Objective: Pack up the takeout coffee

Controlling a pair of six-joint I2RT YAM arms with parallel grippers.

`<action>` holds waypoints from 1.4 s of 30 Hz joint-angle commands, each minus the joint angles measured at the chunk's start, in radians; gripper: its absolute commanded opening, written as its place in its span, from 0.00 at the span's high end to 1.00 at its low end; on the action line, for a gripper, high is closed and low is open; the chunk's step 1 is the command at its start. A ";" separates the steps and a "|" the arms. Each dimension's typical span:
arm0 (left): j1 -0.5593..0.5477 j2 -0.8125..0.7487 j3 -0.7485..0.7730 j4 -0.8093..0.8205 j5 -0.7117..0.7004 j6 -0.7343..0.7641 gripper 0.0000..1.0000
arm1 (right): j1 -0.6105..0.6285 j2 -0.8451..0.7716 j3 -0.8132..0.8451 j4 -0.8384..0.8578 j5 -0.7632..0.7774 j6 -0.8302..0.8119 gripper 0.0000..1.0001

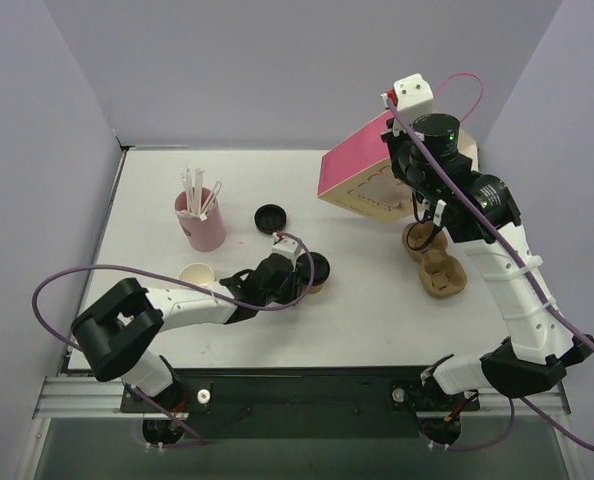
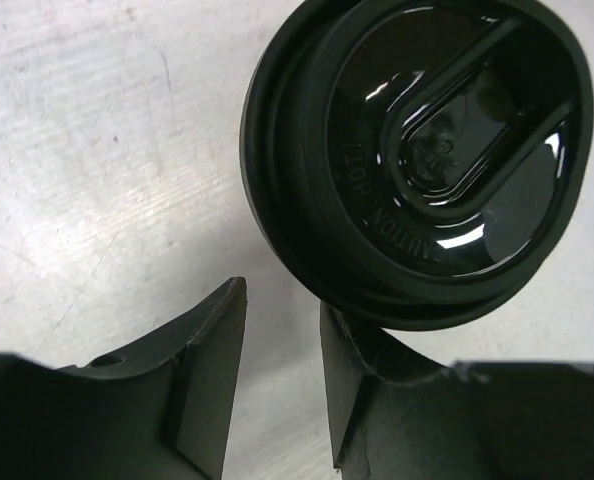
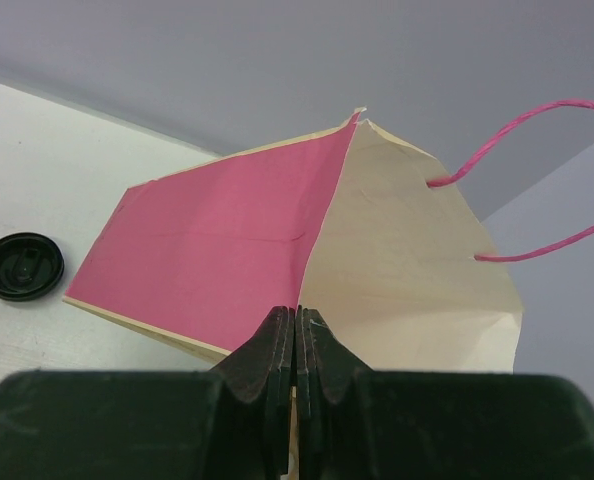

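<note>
Grasp being lined up | left fingers (image 2: 207, 380) standing half apart, empty | coffee (image 1: 315, 272) sitting upright on table (image 1: 377, 320), just beyond them, offset rightward | centring around it below lid (image 2: 427, 150) before squeezing is looking wise | right fingers (image 3: 277, 360) pinching bag (image 3: 207, 250) rim, far right.

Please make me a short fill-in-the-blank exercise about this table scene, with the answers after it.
The right end effector is shut on the ___ paper bag.
The lid on the takeout coffee is ___.
The pink cup holds white ___.
Answers: pink; black; straws.
</note>
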 commanded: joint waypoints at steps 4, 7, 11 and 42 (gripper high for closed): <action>0.009 0.128 0.190 0.085 -0.018 0.029 0.54 | 0.006 -0.063 -0.032 0.017 0.058 -0.004 1.00; 0.017 0.194 0.245 0.087 -0.010 0.030 0.54 | 0.006 -0.078 -0.046 0.017 0.066 -0.005 1.00; 0.031 0.275 0.351 0.088 0.004 0.035 0.54 | 0.008 -0.112 -0.054 0.017 0.075 -0.011 1.00; 0.221 -0.510 0.293 -0.432 -0.070 0.155 0.36 | 0.086 -0.451 -0.316 -0.327 -0.222 0.294 0.99</action>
